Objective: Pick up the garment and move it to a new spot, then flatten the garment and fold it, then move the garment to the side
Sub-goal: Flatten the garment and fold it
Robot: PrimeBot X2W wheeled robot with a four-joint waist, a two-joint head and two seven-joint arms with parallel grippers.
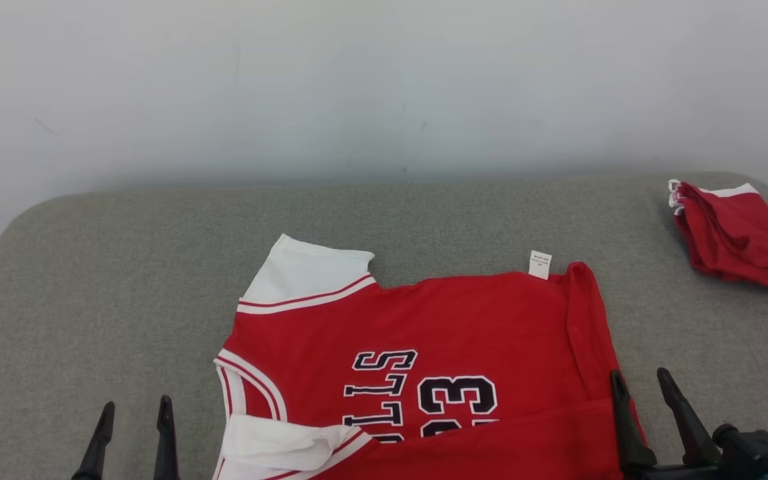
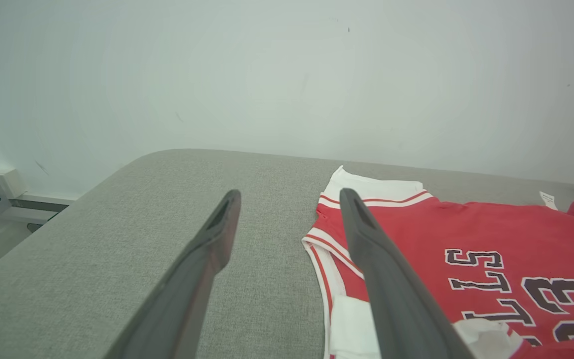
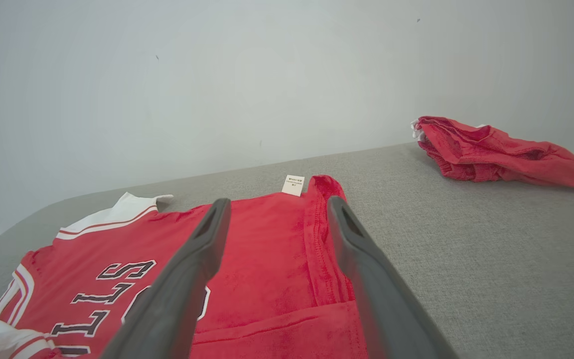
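Grey counter (image 1: 124, 280) is carrying everything. Red jersey (image 1: 464, 320), the garment, is lying spread flat mid-counter near the front, with its near edge doubled over the number, so a fold looks begun. Second red garment (image 1: 737, 233) is sitting bunched at far right, well apart, likely set aside. Left pincer (image 1: 136, 404) is hovering open over bare counter beside the jersey. Right pincer (image 1: 639, 373) is gaping open at its right edge, gripping nothing. White label (image 1: 540, 264) is sticking out at the far edge.

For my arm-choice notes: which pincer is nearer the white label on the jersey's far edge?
Right. The right pincer is at the right edge of the jersey, on the robot's side of the white label; the left pincer is off its left edge.
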